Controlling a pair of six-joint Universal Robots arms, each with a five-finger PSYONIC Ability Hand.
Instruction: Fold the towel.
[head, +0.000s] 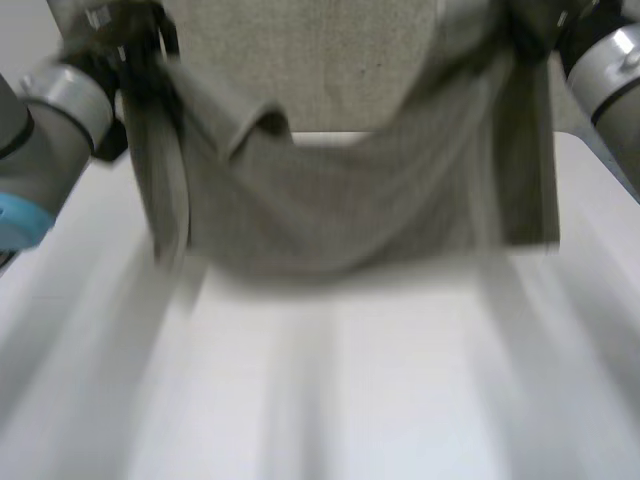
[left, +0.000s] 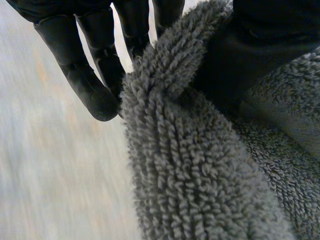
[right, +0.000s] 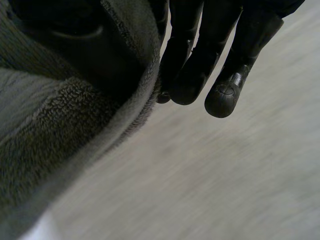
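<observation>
White table spreads across the lower part of the head view, with a beige backdrop beyond its far edge. Above the table's far part hangs the grey towel, lifted clear of the surface and held at its two upper ends. It sags in a shallow curve between the hands, and a loose flap hangs down at each side.

The left hand, ending the grey left arm, grips the towel's upper left end. In the left wrist view this hand has a thick fold of looped towel pinched between its thumb on one side and its fingers on the other. The nearest fingertips show just beside the fold's edge.

The right hand, on the right arm, grips the upper right end. In the right wrist view that hand clamps the towel in the same manner. Its thumb presses into the cloth, and the fingers lie against the towel's hem on the other side. From that grip the cloth hangs down beside the palm.
</observation>
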